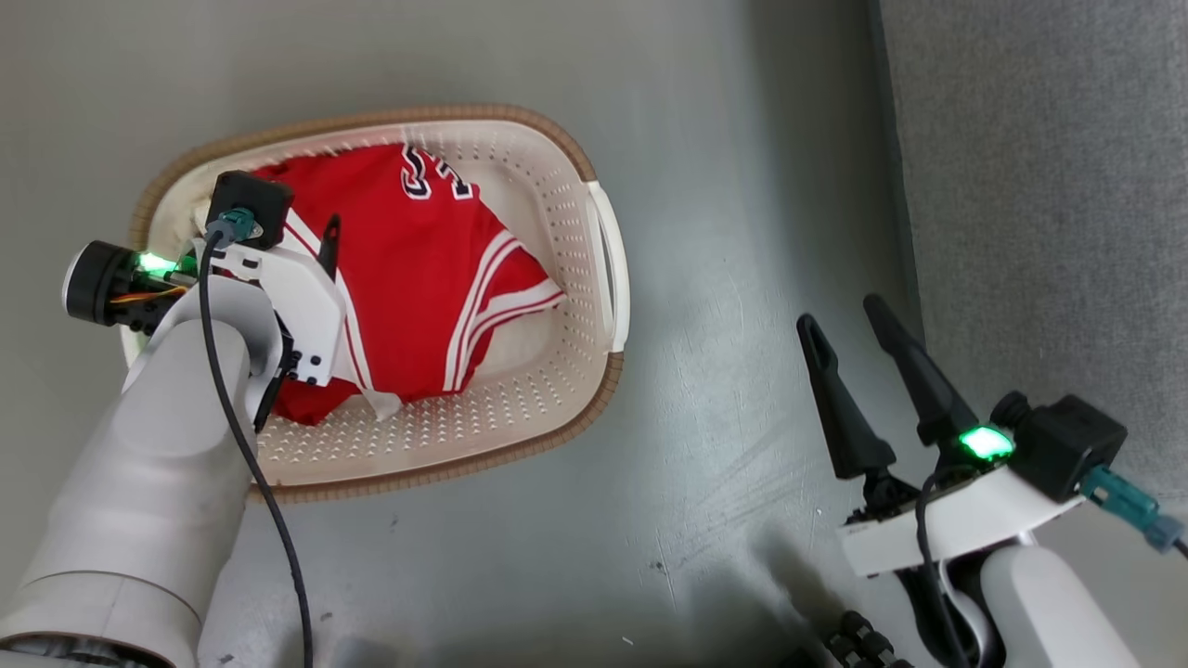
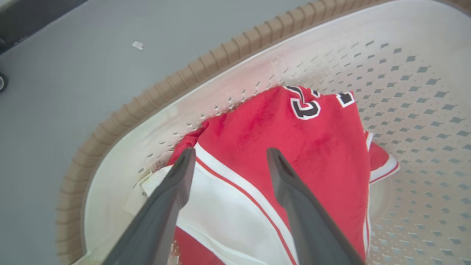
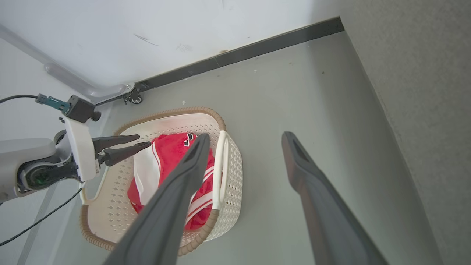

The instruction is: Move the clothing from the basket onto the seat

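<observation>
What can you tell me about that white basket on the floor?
The basket is a cream-white, plastic-looking tub. It is a rounded rectangle, its walls and bottom pierced by small holes, with a brown ribbed band around the rim and a white handle on its side. It stands upright on the grey floor, apart from the seat. Red and white clothing lies crumpled inside, and the left gripper, open, points down at it.

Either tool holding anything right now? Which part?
Nothing held. Left tool open, poised over the clothing in the basket; right tool open above the floor.
</observation>
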